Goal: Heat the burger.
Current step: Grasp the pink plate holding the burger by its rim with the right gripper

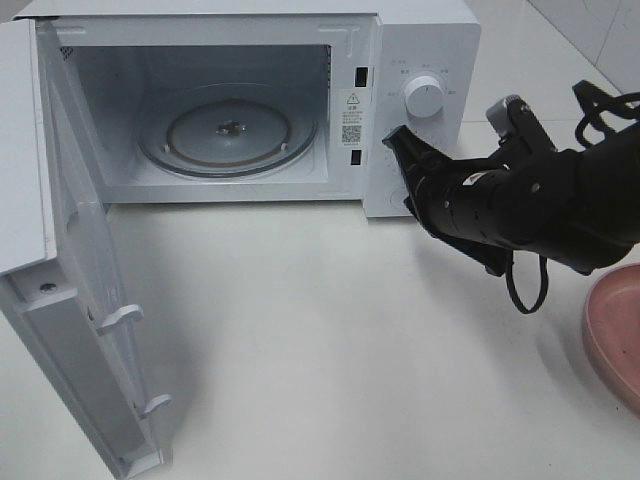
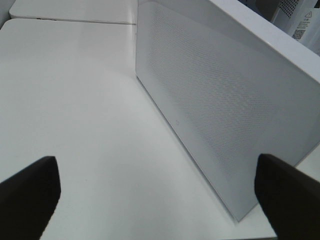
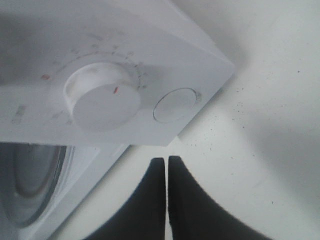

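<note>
The burger is out of view in every frame. The white microwave [image 1: 420, 40] stands at the back with its door [image 1: 70, 300] swung wide open to the left. Its glass turntable [image 1: 230, 130] is bare. My right gripper [image 1: 397, 140] is shut and empty, with its tip just in front of the lower control panel. In the right wrist view the gripper [image 3: 166, 161] sits just below a white knob [image 3: 102, 102] and a round button [image 3: 175, 105]. My left gripper [image 2: 159, 200] is open and empty, facing the door's dotted outer face [image 2: 225, 100].
A round pink plate [image 1: 615, 335] lies at the right edge of the white table, partly cut off and under the right arm. The upper dial [image 1: 424, 98] sits on the control panel. The open door juts toward the table's front left.
</note>
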Robot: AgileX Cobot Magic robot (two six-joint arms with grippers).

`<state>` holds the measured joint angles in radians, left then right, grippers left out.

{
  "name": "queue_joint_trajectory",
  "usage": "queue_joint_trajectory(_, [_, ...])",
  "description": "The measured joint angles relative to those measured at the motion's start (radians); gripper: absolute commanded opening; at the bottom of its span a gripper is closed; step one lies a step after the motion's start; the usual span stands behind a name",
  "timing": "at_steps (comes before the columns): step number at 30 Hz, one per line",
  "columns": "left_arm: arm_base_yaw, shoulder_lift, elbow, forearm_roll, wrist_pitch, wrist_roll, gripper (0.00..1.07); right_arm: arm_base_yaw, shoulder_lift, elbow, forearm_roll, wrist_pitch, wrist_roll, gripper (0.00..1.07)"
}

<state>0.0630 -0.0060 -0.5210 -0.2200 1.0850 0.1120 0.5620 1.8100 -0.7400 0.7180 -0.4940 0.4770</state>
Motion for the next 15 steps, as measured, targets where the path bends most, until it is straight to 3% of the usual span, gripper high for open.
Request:
queue_joint_trajectory(8, [0.0,0.0,0.0,0.0,0.0,0.0,0.98,-0.072,-0.097,0.001,-0.013,0.262,-0.299,0.04])
queue_joint_trajectory(15, [0.0,0.0,0.0,0.0,0.0,0.0,0.98,-0.155,-0.146,0.001,-0.142,0.542,-0.433,0.06])
